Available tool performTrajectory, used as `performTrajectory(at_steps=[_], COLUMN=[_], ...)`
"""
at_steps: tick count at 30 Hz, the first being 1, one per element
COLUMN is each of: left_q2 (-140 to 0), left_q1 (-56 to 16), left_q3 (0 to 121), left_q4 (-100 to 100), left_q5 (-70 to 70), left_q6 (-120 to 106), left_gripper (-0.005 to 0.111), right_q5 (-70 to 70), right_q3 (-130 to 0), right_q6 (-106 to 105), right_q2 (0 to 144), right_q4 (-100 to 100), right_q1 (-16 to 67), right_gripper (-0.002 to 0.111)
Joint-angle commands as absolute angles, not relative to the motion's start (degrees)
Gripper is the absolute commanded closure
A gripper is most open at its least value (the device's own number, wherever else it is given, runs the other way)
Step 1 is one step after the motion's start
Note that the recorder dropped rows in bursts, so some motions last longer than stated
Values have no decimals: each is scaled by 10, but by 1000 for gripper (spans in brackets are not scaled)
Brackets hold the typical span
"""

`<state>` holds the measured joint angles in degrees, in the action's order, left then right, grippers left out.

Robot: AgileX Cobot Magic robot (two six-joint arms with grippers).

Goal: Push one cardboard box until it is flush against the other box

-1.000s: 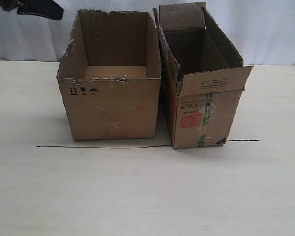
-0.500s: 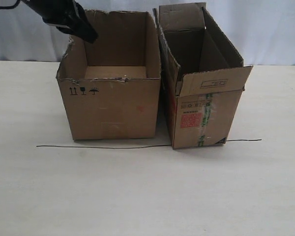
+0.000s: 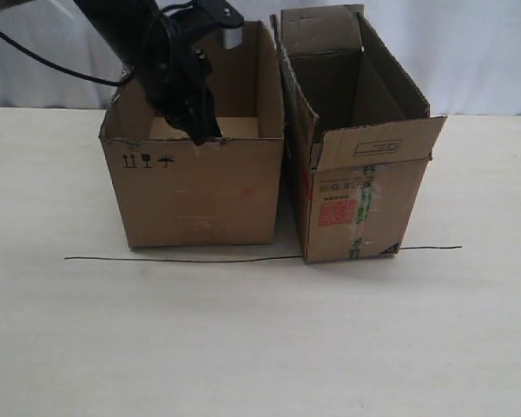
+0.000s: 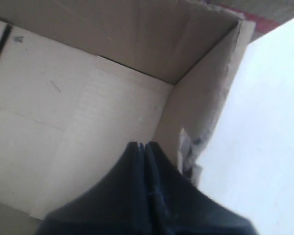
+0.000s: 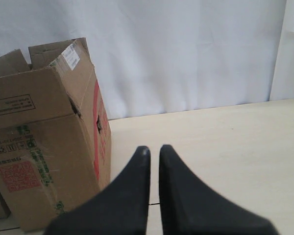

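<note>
The wide cardboard box point(image 3: 200, 191) with the torn rim stands left of centre on the table. My left gripper point(image 3: 205, 135) reaches down into it from the upper left, close to its front wall, fingers shut with nothing held. In the left wrist view the shut gripper point(image 4: 142, 145) points at the box's inner floor point(image 4: 63, 112) near a corner. The other box point(image 3: 365, 204), narrower with a red label, stands just to the right, with a thin gap between them at the base. My right gripper point(image 5: 154, 148) is shut and empty, hovering beside the other box point(image 5: 39, 147); it does not show in the exterior view.
A thin black line point(image 3: 182, 259) runs across the table point(image 3: 260, 347) just in front of the wide box and under the narrower box's front edge. A white curtain point(image 3: 486, 52) hangs behind. The left arm's cable point(image 3: 52, 65) trails off to the upper left.
My left arm has swung down from the upper left corner and its shut gripper now sits inside the wide box. Neither box has shifted.
</note>
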<state>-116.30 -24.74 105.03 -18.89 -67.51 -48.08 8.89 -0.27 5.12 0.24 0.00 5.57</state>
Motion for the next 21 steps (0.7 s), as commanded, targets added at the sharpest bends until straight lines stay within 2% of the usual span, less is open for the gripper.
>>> performTrajectory(at_steps=[1,21], left_q2=[-1171,-1153], left_q1=[-254,-254], left_q3=[1054,1054], left_q4=[-183,-260], left_q5=[-700,-700], left_q6=[-477,-490], left_gripper=[107,107], right_q5=[91,91], right_q3=[0,0], right_q6=[52,52], right_q2=[0,0], right_q4=[0,0], right_q1=[55,55], right_gripper=[103,103])
